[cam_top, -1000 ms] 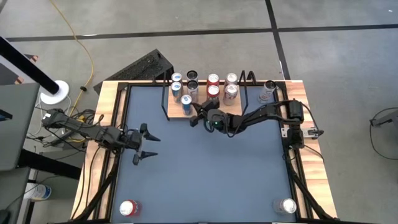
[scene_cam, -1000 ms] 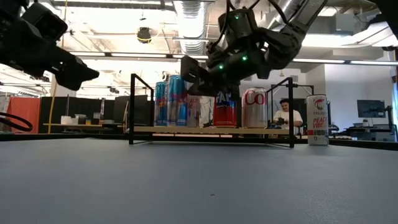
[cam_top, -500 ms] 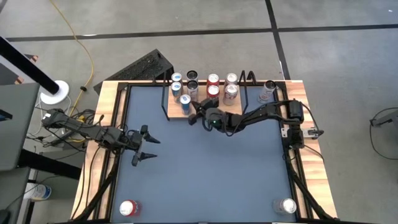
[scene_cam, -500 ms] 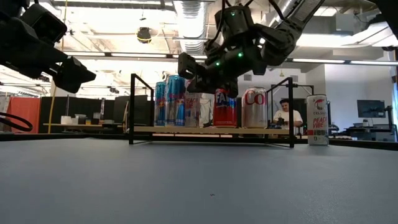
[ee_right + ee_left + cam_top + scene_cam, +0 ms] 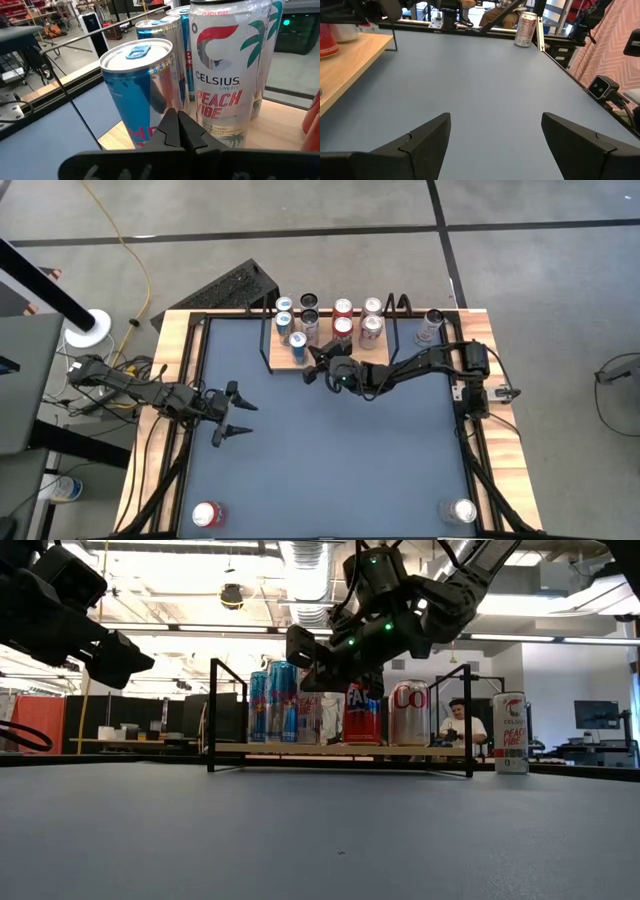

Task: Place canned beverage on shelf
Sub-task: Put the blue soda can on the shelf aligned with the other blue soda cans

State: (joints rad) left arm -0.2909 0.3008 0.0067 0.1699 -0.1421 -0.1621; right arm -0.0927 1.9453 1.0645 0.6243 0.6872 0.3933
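Observation:
The shelf (image 5: 352, 360), a light-wood board with black wire side frames, stands at the table's far edge and holds several upright cans. My right gripper (image 5: 316, 365) hangs shut and empty above the shelf's near left part; it also shows in the low view (image 5: 305, 652). Right in front of it in the right wrist view stand a blue can (image 5: 142, 85) and a white Celsius can (image 5: 225, 75), both on the board. My left gripper (image 5: 238, 416) is open and empty above the table's left part; the left wrist view (image 5: 496, 135) shows bare tabletop between its fingers.
A white Celsius can (image 5: 431, 326) stands on the table to the right of the shelf, also in the low view (image 5: 509, 733). A red can (image 5: 206, 514) stands at the near left corner and a silver can (image 5: 460, 510) at the near right corner.
My right gripper has barely moved. The nearest blue can on the shelf has slid slightly left; the other cans have stayed where they were.

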